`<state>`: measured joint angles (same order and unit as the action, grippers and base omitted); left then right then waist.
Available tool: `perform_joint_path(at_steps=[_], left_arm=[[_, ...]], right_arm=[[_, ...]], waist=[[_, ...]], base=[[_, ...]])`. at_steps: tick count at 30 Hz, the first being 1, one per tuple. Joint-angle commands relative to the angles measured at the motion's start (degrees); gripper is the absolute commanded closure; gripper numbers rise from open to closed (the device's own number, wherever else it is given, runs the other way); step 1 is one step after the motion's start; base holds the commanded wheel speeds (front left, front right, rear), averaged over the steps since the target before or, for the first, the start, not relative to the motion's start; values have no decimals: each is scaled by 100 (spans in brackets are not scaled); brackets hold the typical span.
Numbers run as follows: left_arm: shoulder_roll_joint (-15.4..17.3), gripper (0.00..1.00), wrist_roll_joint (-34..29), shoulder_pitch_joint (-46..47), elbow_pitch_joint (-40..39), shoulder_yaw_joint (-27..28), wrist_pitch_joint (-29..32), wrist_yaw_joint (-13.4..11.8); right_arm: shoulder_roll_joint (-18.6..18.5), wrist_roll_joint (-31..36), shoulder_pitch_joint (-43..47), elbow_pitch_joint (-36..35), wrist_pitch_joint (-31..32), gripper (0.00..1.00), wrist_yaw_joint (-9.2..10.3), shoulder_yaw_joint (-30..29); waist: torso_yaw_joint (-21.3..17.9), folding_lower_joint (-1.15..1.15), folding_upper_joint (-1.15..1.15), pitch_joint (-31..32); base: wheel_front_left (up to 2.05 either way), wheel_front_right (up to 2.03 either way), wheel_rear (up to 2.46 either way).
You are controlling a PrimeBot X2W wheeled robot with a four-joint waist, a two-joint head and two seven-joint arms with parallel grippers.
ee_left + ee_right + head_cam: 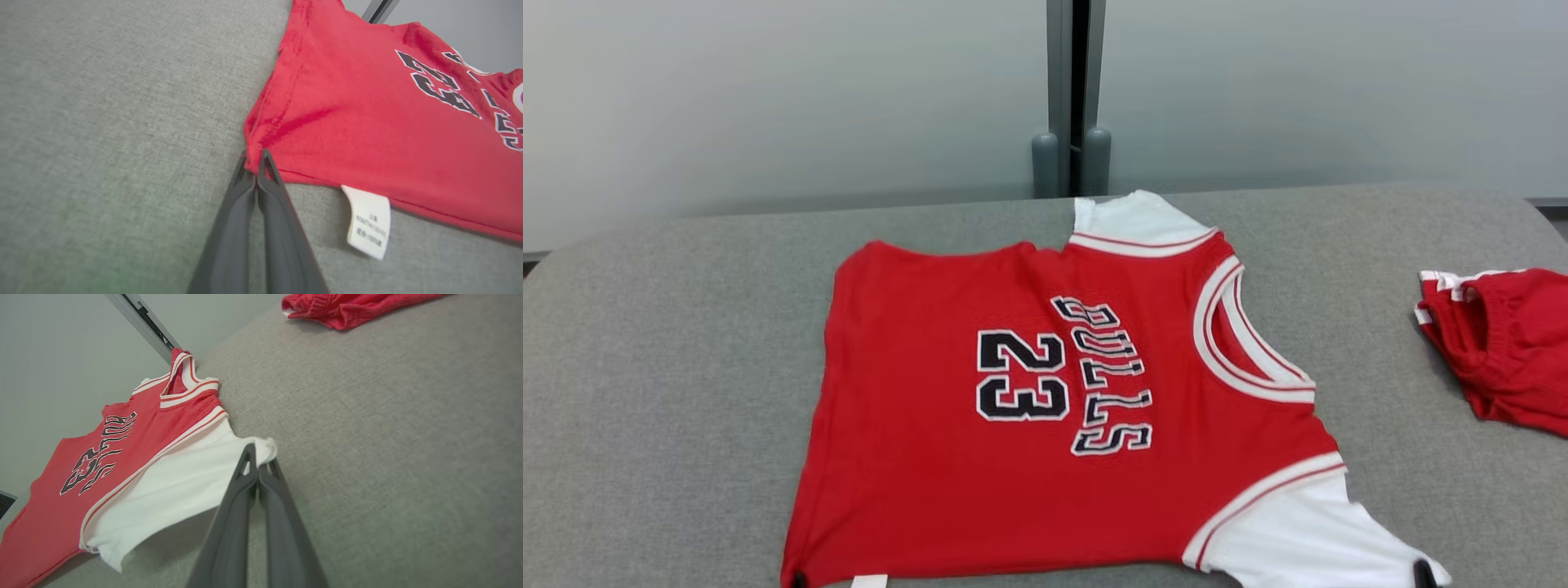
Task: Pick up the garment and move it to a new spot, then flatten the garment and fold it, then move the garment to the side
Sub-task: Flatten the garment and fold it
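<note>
Head cam looks down on the jersey (pixel 915 474); wrist cams sit low at its near corners (all catch the 23 (pixel 1023 376)).

Table (pixel 670 392): covered in grey woven fabric, with rounded far corners; its far edge runs along a pale wall.
Jersey (pixel 915 490): red, spread face up across the middle of the table, from close to the far edge to the near edge. The hem faces the left edge and the white-trimmed neck faces the right edge.
Sleeves: white, one at the far edge and one at the near edge; the near one is raised, with shadow under it.
Care label (pixel 369 220): white, sticking out from the jersey's near side edge, a little way from the near hem corner.
Second red garment (pixel 1503 351): crumpled, white-trimmed, at the right edge, well apart from the jersey.
</note>
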<state>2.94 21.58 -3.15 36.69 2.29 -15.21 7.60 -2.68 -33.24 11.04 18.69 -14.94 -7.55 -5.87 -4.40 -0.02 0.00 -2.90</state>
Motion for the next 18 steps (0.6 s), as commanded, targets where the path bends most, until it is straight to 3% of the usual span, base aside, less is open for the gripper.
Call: perform_joint_path(at_steps=[1, 7, 10, 18], left_arm=[[33, 100, -32, -97, -3, 9, 15, -23], [15, 100, -79, -66, -489, -287, 2, -21], [11, 100, 88, 160, -837, -342, 0, -19], [2, 100, 342, 940, -1089, -477, 1, -17]], right_arm=[[-45, -1, 149, -47, -34, 100, 11, -88], [-41, -12, 281, -376, -33, 100, 11, -21], [-39, -256, -117, -544, -34, 100, 6, 44], [-35, -131, -1491, -462, -31, 100, 6, 222]], waist=[[2, 2, 0, 29], [37, 2, 0, 13], [30, 2, 0, -95], [169, 2, 0, -495]], base=[[0, 0, 0], [0, 0, 0], [0, 0, 0], [0, 0, 0]])
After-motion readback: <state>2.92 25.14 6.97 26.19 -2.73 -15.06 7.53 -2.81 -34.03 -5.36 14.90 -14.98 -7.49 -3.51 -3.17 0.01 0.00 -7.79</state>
